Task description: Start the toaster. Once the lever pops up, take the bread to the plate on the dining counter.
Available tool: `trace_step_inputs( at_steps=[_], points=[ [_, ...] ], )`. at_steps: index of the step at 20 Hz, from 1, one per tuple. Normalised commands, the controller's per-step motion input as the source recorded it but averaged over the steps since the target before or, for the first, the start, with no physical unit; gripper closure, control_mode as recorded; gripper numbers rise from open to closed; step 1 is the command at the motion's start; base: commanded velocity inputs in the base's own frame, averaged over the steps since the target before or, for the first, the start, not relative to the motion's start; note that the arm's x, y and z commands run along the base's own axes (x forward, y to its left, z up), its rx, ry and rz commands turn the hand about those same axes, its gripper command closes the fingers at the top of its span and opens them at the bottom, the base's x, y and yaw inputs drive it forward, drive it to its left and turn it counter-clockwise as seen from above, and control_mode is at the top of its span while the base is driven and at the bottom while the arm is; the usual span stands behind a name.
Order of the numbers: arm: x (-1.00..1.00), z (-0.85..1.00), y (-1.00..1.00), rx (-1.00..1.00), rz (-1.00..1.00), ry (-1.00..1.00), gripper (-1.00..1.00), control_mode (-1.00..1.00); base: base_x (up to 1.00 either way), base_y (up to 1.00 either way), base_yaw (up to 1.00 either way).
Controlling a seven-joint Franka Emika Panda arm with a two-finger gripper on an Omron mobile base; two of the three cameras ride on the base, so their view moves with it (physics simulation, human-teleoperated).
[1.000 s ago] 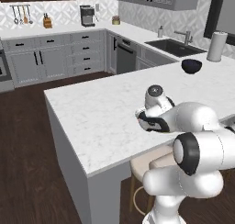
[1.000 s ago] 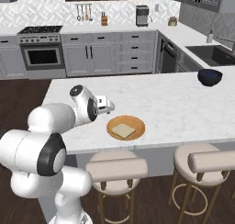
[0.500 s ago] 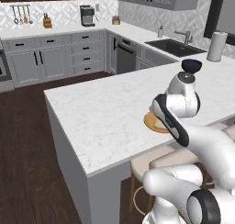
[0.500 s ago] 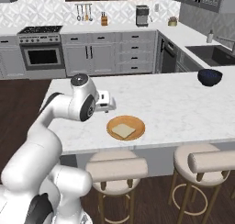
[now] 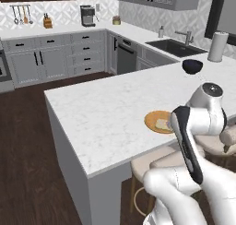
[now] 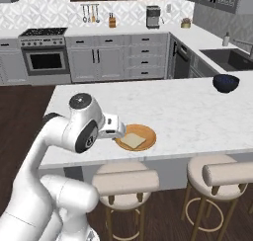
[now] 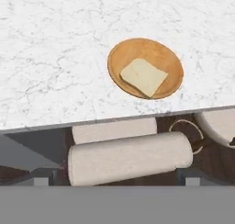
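Marble-look dining counter (image 6: 188,111) spreads out ahead of the gripper (image 6: 117,127), its near edge passing under the hand. Pale round stools (image 6: 126,181) stand below that edge, and in the hand view one cushioned stool back (image 7: 131,156) lies right beneath the gripper. The orange-tan plate (image 6: 148,133) sits on the counter just beside the gripper, near the counter's edge. The bread (image 6: 133,140) lies flat on the plate, a little off its centre, apart from the fingers. A small black bowl (image 6: 226,83) stands on the same counter, well apart from the gripper on the far side of the plate. The gripper's jaws stand wide apart and grip nothing.
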Motion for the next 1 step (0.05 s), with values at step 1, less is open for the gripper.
trace_step_inputs(
  at_steps=[1],
  points=[
    [-1.00,-0.36,0.00,-0.03,0.00,-0.03,-1.00,-1.00,0.00,0.00,0.00]
  ],
)
